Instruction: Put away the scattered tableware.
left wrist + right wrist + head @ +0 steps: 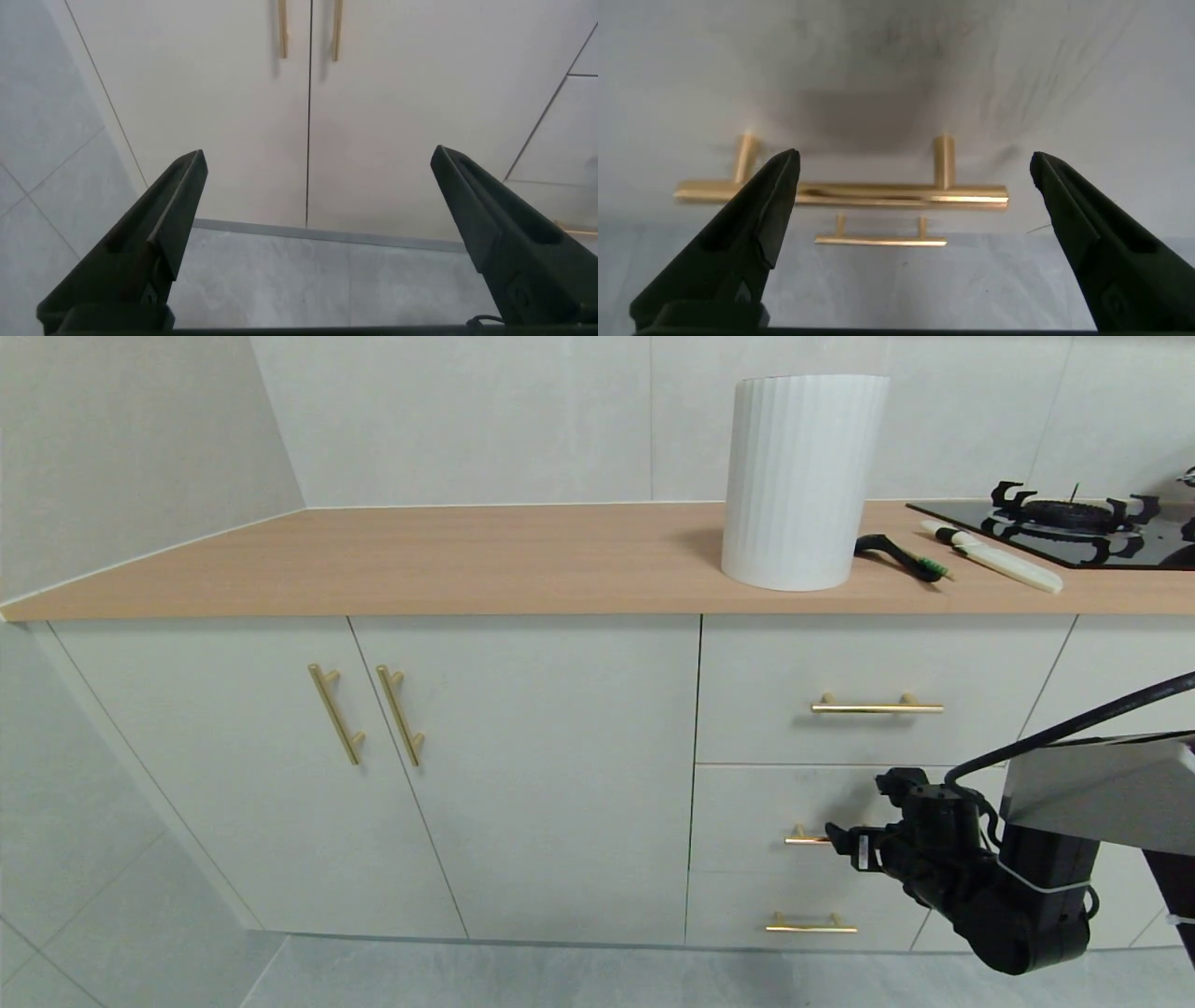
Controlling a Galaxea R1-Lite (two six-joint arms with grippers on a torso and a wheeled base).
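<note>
**Step in hand (judged):** opening the middle drawer so the tableware can be stowed.

**Status**
- The right pincer (913, 177) is released, with its jaws spread wide. It sits low on the right, facing the middle drawer handle (840, 194) from close by. The bar is not yet enclosed.
- The top drawer handle (878, 707) is above this bar and the bottom drawer handle (810, 926) is below it.
- The left pincer (318, 173) is released and grasps nothing. It faces the double cupboard doors (411, 112) on the left, low near the floor.
- The tableware lies on the desk (420, 560) at the far right. A white knife (999, 560) and a black-handled tool (896, 555) rest near each other between the white ribbed container (798, 481) and the hob (1074, 523).

**Procedure**
1. Check the roll of the wrist. The jaws appear to stand side by side along the bar, so closing may not clamp it. Turn the wrist so that one jaw is above the bar and one below.
2. Centre the pincer between the two posts of the handle.
3. Advance straight until the bar sits deep between the jaws, then close firmly.
4. Pull level, along the line of the drawer's travel.

**Cautions**
- The bar is thin and smooth, so a grip at the jaw tips is likely to slip.
- An off-centre pull may skew the drawer.
- Confirm that the middle bar is taken, not the bottom one.
</note>
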